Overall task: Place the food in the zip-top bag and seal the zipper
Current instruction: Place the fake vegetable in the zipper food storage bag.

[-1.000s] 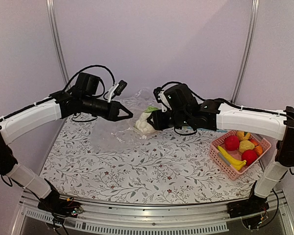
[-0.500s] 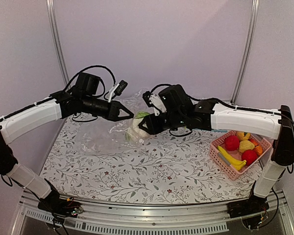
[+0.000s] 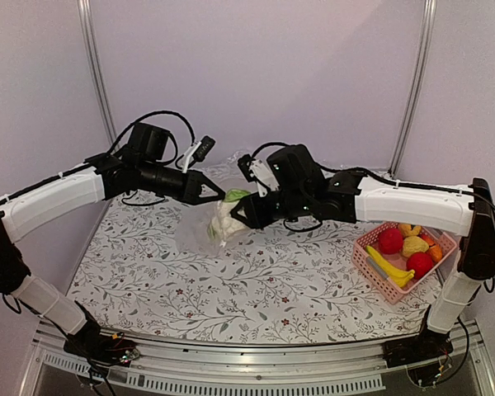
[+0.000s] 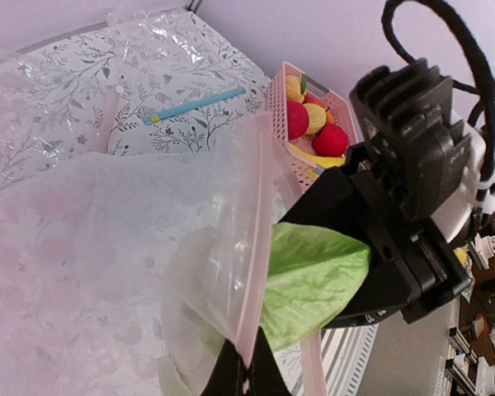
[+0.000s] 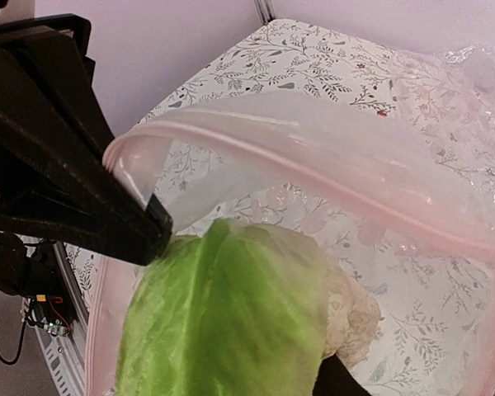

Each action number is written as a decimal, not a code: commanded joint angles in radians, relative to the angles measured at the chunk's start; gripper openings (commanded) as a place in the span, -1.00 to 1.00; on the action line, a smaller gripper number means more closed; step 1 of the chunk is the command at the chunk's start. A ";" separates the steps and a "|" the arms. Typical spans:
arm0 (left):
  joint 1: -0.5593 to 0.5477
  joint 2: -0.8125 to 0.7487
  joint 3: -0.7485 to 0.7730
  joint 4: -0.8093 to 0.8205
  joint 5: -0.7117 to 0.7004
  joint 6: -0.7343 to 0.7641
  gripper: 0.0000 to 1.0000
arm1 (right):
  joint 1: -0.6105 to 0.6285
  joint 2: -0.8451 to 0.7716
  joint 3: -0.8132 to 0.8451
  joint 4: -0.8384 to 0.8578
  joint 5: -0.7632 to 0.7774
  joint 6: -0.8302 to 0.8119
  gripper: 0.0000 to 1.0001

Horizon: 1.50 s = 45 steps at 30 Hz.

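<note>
The cauliflower (image 5: 351,322) is mostly hidden by its leaf (image 5: 223,322) (left claw (image 4: 249,373) cropped)

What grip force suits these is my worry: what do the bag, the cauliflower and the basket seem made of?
The zip-top bag looks like thin clear plastic film: glossy, crinkled, with a pinkish rim. The cauliflower is likely soft fabric or foam, with a matte green leaf and a white head. The basket is probably rigid pink plastic with slotted walls.
</note>
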 commanded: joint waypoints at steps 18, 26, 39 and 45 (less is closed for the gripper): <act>0.007 0.007 -0.009 0.043 0.087 -0.005 -1.00 | 0.010 0.044 0.107 -0.091 0.165 0.054 0.24; 0.008 0.005 -0.007 0.034 0.059 -0.002 -1.00 | 0.010 0.026 0.096 -0.082 0.155 0.049 0.56; 0.038 0.010 0.000 -0.008 -0.057 -0.018 -1.00 | 0.009 -0.109 0.014 -0.034 0.095 0.035 0.78; 0.039 0.007 0.000 -0.006 -0.051 -0.016 -1.00 | 0.009 -0.149 -0.025 -0.035 0.150 0.051 0.72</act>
